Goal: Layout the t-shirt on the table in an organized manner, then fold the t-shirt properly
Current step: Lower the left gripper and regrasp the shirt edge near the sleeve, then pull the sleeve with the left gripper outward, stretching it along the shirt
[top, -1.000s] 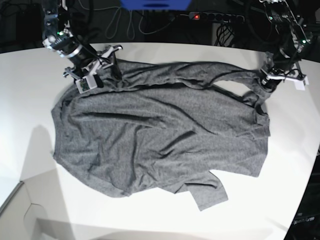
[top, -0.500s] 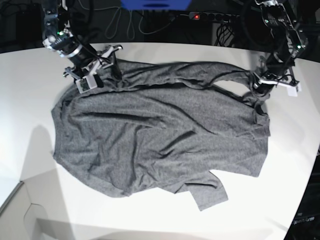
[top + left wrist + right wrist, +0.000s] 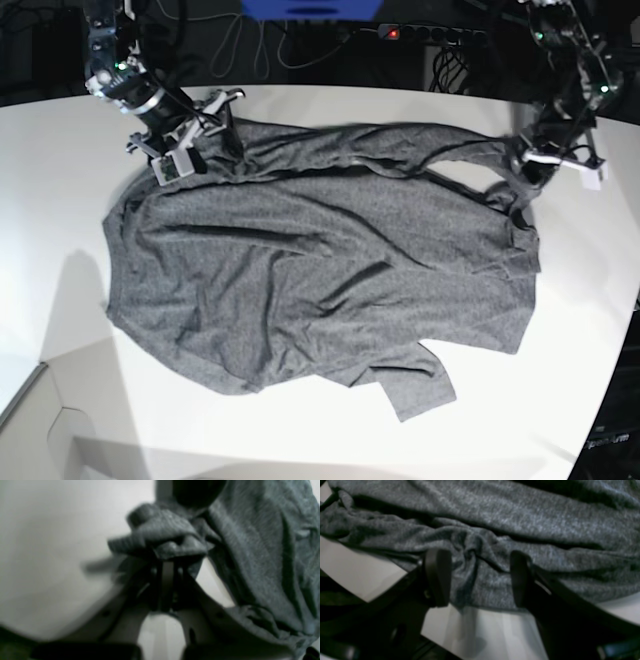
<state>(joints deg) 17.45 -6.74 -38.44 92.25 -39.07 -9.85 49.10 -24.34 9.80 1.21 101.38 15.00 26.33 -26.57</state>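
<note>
The dark grey t-shirt (image 3: 320,260) lies spread but wrinkled over the white table (image 3: 60,200), with a sleeve end poking out at the front. At the shirt's far right corner my left gripper (image 3: 522,178) is shut on a bunched cuff of fabric; the left wrist view shows the knit (image 3: 262,555) wadded over the closed tips of the left gripper (image 3: 166,555). My right gripper (image 3: 215,135) sits at the shirt's far left corner. In the right wrist view the right gripper (image 3: 478,580) stands open, its fingers (image 3: 437,577) straddling a crumpled edge of the cloth (image 3: 495,517) on the tabletop (image 3: 482,635).
Behind the table run cables, a power strip (image 3: 430,33) with a red light and a blue object (image 3: 310,8). The table's curved edge (image 3: 610,330) passes close on the right. A grey panel corner (image 3: 30,400) sits at the front left.
My left gripper has closed on the fabric at the shirt's far right corner, and its arm shifted slightly. The right arm and the shirt's body have stayed put.
</note>
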